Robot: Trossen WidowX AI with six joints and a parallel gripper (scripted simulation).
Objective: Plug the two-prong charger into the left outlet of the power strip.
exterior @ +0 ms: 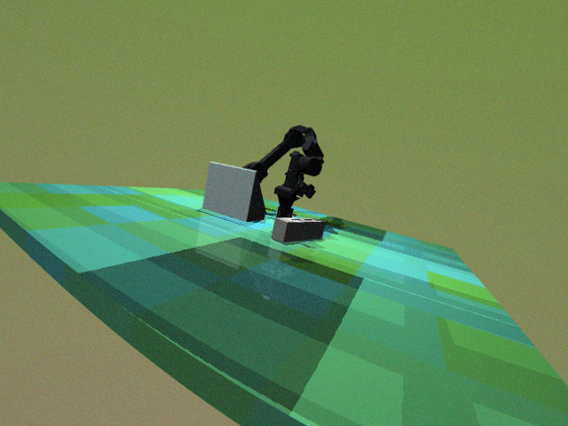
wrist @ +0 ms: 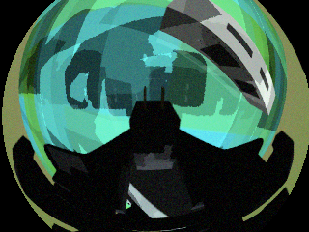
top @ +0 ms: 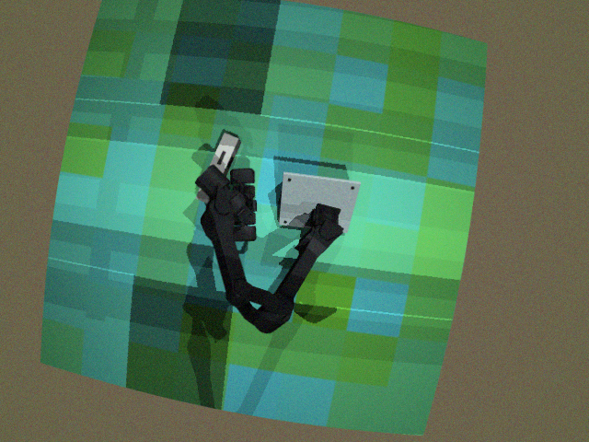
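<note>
The dark charger [wrist: 154, 116] sits between the fingers, its two thin prongs [wrist: 145, 95] pointing away from the gripper. My gripper [wrist: 153, 130] [exterior: 285, 212] is shut on the charger; in the top view its fingertips are hidden under the arm. The pale power strip [top: 229, 140] [exterior: 303, 231] [wrist: 253, 60] lies on the table, with dark outlet slots in its top. In the wrist view it is at the upper right, running diagonally, and the prongs are apart from it. In the top view the arm covers part of the strip. In the exterior view the strip stands in front of the fingertips.
A grey panel [top: 304, 192] [exterior: 229, 193] stands beside the arm's base, to the right of the gripper in the top view and to the left in the exterior view. The table [top: 380, 304] [exterior: 348, 366] has a green and blue patchwork pattern with dark shadows and reflections.
</note>
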